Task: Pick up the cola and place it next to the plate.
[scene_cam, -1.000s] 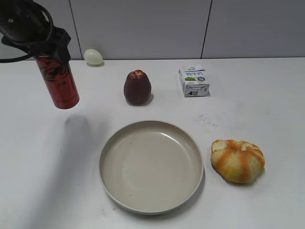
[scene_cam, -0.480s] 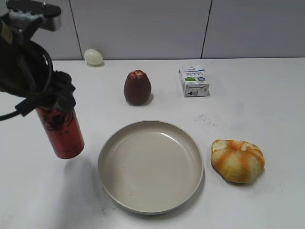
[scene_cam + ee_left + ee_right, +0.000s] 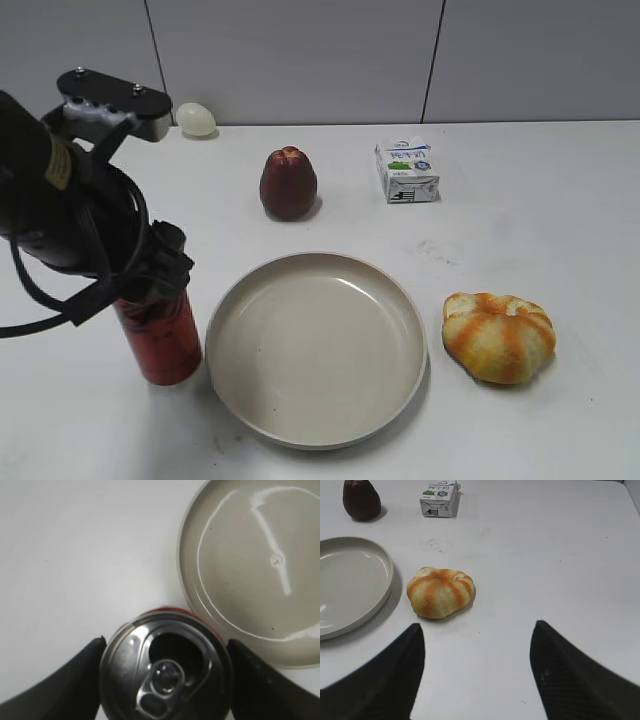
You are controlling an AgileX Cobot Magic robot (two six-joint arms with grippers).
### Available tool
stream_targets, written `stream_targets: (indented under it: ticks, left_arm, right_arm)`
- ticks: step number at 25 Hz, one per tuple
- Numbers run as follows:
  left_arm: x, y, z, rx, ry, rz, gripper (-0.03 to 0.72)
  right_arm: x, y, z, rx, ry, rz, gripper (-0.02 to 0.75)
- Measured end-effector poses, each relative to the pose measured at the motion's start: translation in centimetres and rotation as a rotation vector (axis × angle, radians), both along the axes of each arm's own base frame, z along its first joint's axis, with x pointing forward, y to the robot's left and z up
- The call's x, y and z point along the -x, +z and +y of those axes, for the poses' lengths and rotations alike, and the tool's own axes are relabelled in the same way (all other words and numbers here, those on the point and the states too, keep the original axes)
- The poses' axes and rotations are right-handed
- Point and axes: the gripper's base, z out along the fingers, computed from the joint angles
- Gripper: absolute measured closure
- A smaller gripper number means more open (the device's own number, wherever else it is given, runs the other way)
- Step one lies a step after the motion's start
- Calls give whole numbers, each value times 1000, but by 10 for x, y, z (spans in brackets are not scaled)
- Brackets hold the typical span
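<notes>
The cola (image 3: 160, 342) is a slim red can standing upright just left of the plate (image 3: 318, 430), close to its rim. My left gripper (image 3: 150, 285) is shut on the can's upper part. In the left wrist view the can's silver pull-tab top (image 3: 166, 672) sits between the two black fingers, with the beige plate (image 3: 240, 570) to the upper right. My right gripper (image 3: 477, 670) is open and empty above bare table, out of the exterior view. The plate's edge also shows in the right wrist view (image 3: 350, 580).
A dark red fruit (image 3: 288, 183) and a small milk carton (image 3: 406, 170) stand behind the plate. An orange-striped bun (image 3: 499, 336) lies to its right. A pale egg (image 3: 196, 119) sits at the back left by the wall.
My left gripper has carried the cola from the back left, forward and down, to the table beside the plate's left rim.
</notes>
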Motion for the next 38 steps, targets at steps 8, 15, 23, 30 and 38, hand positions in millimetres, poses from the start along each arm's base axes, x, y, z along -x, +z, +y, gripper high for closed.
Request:
stream_targets:
  ticks: [8,15,23,30,38]
  left_arm:
    - [4,-12,2,13,3,6,158]
    - [5,-11,3,22,4,1,70]
    - [20,30,27,100,39,-88,46]
    - [20,58,102,32,177,-119,83]
    - [41,75,169,4,416,-124,97]
  right_arm:
    - [0,0,0,0,0,0,206]
    - [0,0,0,0,0,0,206]
    - [0,0,0,0,0,0,206]
    - [0,0,0,0,0,0,206]
    - [0,0,0,0,0,0,206]
